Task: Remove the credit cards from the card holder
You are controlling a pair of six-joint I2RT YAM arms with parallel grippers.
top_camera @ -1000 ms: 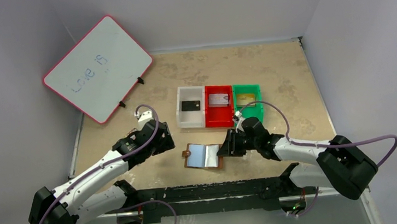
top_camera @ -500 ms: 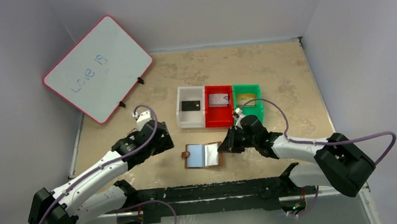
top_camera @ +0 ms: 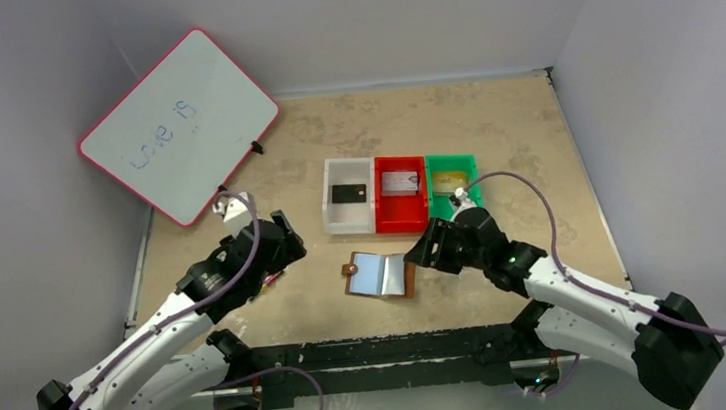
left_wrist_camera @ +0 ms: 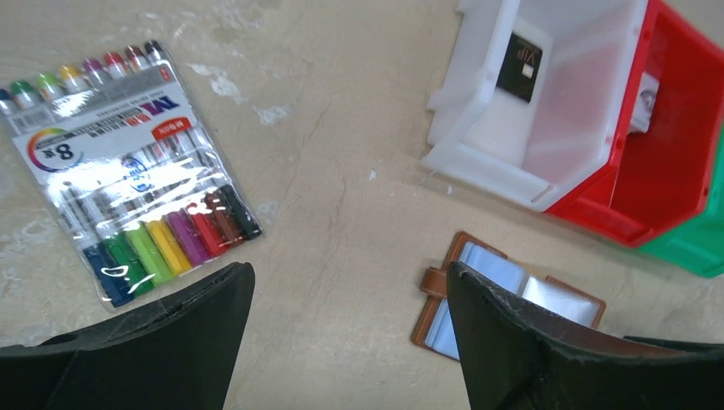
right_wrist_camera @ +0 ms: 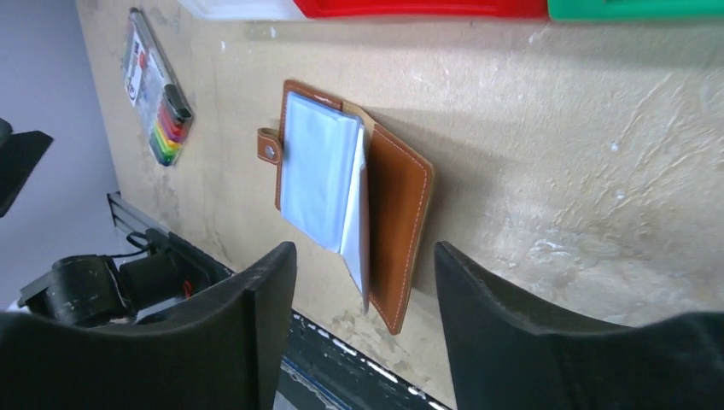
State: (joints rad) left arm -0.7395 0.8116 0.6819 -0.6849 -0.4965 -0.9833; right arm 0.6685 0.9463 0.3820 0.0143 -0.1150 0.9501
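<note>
Lying on surface [top_camera: 493,132]: card holder [top_camera: 381,276], half-folded, sleeves apparently emptied.
Credit cards [top_camera: 349,193]: black in white bin [top_camera: 350,219], grey in red bin [top_camera: 402,219], seemingly sorted.
Left jaws: wide apart, empty.
Right jaws: apart above holder, empty.

Bright even overhead light, soft shadows, sharp focus.
</note>
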